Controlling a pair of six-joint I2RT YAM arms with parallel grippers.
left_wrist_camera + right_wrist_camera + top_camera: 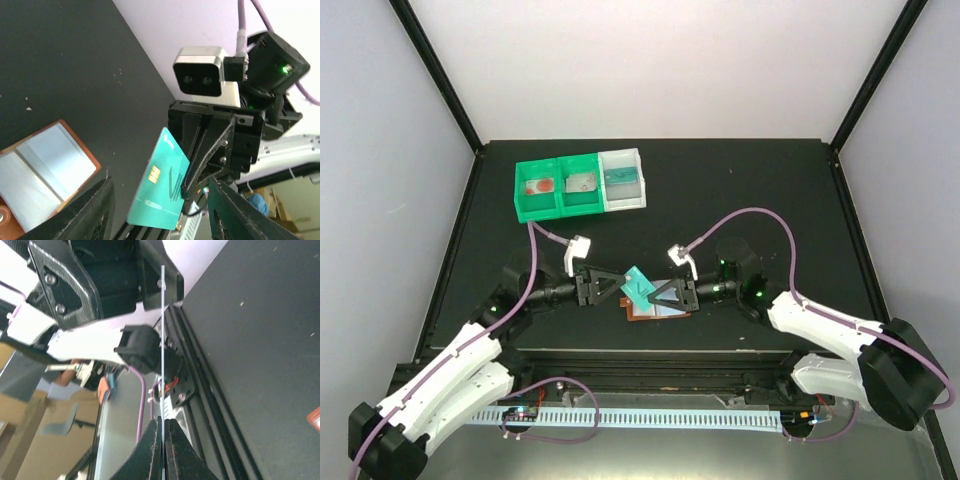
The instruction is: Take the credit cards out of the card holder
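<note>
Black tabletop (770, 200), white walls (670, 60): right gripper (653, 294) pinches a thin teal plastic card (638, 284) clear of the open brown leather holder (665, 313); left gripper (616, 288) gapes alongside.

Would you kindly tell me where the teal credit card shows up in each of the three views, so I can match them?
Top external: the teal credit card sits at centre, held up over the card holder.
Left wrist: lower centre, chip face showing, pinched by the right gripper.
Right wrist: edge-on, a thin pale vertical line.
Shared landmark: the brown card holder, in every view.
</note>
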